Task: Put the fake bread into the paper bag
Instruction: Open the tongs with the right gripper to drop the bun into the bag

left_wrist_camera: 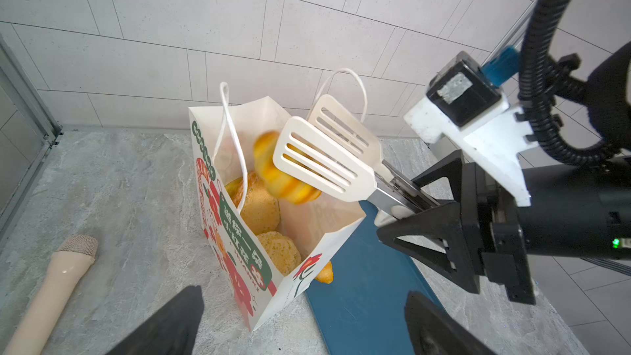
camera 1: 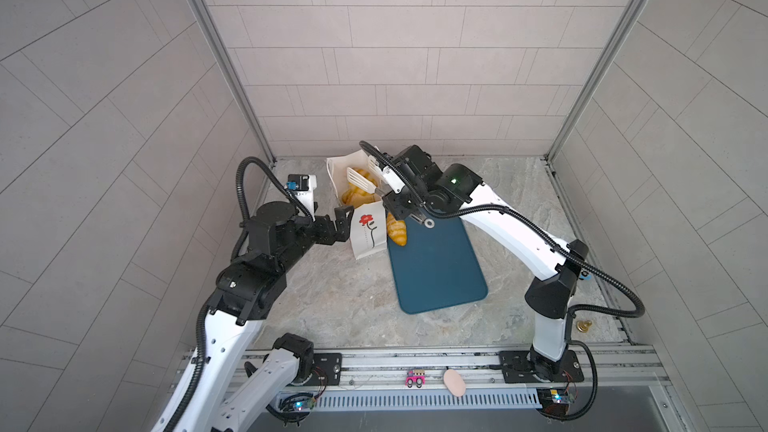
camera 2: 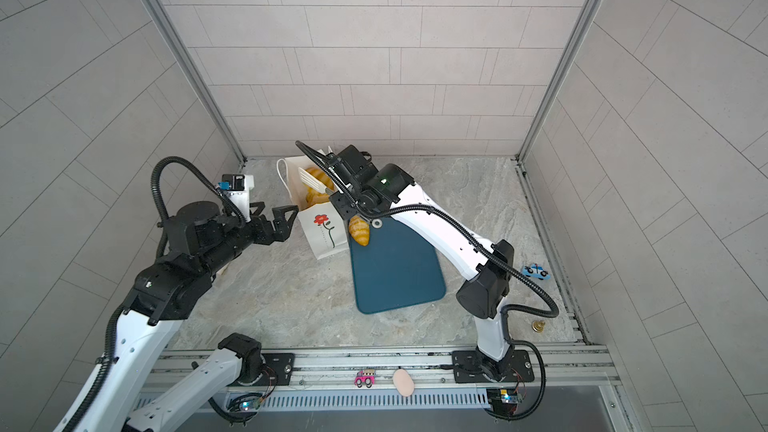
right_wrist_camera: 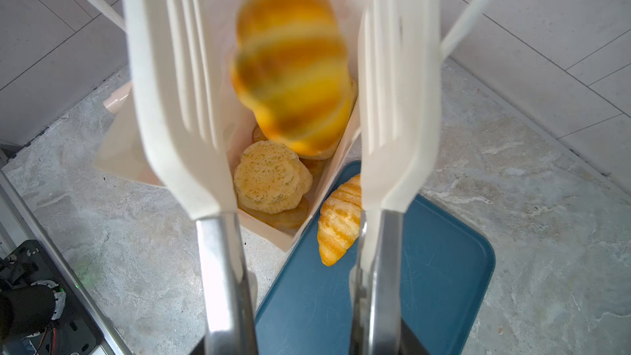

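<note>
Tongs (left_wrist_camera: 321, 162) with white slotted blades are held over the open mouth of the paper bag (camera 1: 368, 234), their metal handles clamped between the jaws of the right claw (left_wrist_camera: 406, 204). The blades are spread, and a striped croissant (right_wrist_camera: 290, 63) is caught blurred between them, touched by neither. It is judged to be dropping into the bag, which would explain why the tool is held out sideways over the opening. Textured golden rolls (right_wrist_camera: 269, 182) are seen lying at the bottom.

The bag is stood upright at the back of the marbled counter (camera 1: 332, 305), its flowered face turned forward and its cord handles (left_wrist_camera: 232, 138) loose at the rim. The left claw (camera 2: 279, 209) is parked just beside the bag's side wall, its jaws fully apart and nothing between them. It appears to be stationed there so that the light paper can be steadied if knocked; no contact with the bag can be made out.

One more croissant (camera 1: 397, 231) is left outside, on the far end of a blue tray (camera 1: 440, 276), just beside the bag's corner. On this reading the task is well advanced but not finished. A beige microphone (left_wrist_camera: 58, 278) is seen lying on the counter near the left arm and is no part of the job.
</note>
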Robot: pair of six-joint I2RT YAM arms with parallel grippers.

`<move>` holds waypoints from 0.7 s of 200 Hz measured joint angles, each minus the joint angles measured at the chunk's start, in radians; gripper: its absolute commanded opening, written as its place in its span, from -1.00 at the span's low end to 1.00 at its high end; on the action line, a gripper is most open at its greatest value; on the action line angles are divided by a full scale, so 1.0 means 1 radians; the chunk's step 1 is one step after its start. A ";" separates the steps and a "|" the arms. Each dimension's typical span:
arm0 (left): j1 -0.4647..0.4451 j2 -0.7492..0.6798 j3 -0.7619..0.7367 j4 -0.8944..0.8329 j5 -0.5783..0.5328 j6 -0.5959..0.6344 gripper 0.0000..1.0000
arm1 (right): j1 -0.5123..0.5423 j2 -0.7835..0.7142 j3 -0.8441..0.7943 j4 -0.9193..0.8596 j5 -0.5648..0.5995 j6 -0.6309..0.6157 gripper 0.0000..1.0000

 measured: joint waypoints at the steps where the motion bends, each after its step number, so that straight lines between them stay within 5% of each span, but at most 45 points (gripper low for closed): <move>1: 0.000 0.000 0.000 0.000 0.000 0.000 1.00 | 0.000 0.000 0.000 0.000 0.000 0.000 0.12; 140: -0.006 0.061 0.007 0.000 0.087 0.000 0.98 | 0.000 -0.153 -0.114 0.013 0.006 -0.015 0.11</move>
